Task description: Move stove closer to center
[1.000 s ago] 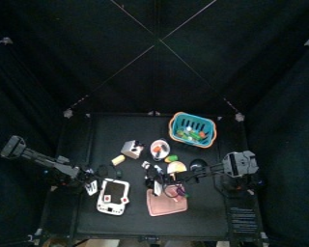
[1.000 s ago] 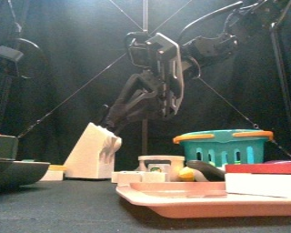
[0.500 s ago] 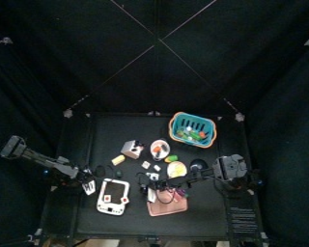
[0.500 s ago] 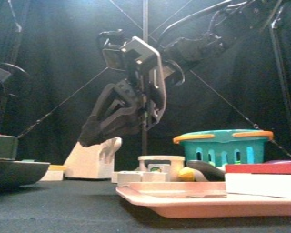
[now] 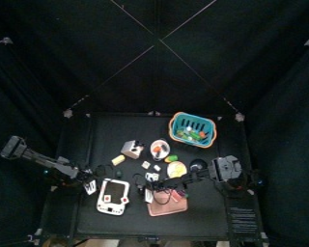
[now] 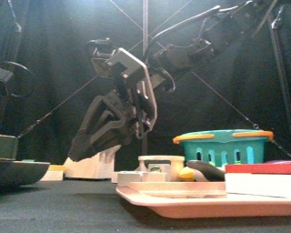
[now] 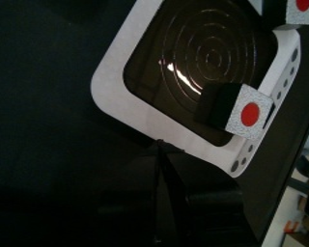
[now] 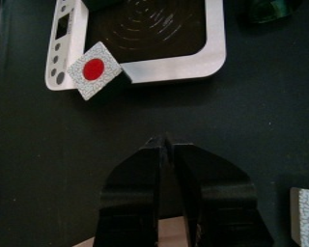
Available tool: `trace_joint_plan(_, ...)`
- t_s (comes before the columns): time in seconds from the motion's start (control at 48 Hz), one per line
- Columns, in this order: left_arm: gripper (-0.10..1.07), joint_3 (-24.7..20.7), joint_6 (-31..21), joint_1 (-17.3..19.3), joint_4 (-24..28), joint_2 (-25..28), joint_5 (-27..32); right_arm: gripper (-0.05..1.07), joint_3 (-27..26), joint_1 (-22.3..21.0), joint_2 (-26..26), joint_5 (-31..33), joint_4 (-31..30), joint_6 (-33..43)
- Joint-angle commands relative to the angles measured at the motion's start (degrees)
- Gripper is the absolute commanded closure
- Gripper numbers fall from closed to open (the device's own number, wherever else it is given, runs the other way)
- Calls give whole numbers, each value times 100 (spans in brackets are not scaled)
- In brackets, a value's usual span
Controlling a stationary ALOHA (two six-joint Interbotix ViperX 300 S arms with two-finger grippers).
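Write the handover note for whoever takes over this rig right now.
Left tool: shut, empty, tip at the edge of the small white rectangular toy stove; contact unclear.
Right tool: shut, empty, pointing at the stove from its other side, apart from it.
Stove: lying flat near the front left of the black table.
Done: stove not yet at the centre.
Left: move it toward the centre.
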Motion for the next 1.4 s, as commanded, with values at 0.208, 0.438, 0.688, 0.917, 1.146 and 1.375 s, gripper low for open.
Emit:
trace_joint_plan(0.208,50,0,44,18,-26,352,-457,49,-404,26,88,9,-9,9)
trace_joint_plan(0.438,50,-26,70,18,-26,606,-659,49,-598,26,237,211,-9,9)
trace_joint_plan(0.688,50,-70,62,18,-35,598,-633,49,-729,35,290,431,-9,9)
trace_joint_plan(0.917,50,-167,62,18,-9,554,-378,49,-721,44,290,431,9,9)
trace_joint_plan(1.146,50,-387,44,53,114,466,378,49,-738,44,281,431,18,9)
trace_joint_plan(1.375,50,-334,44,97,105,466,272,49,-756,53,290,404,18,9)
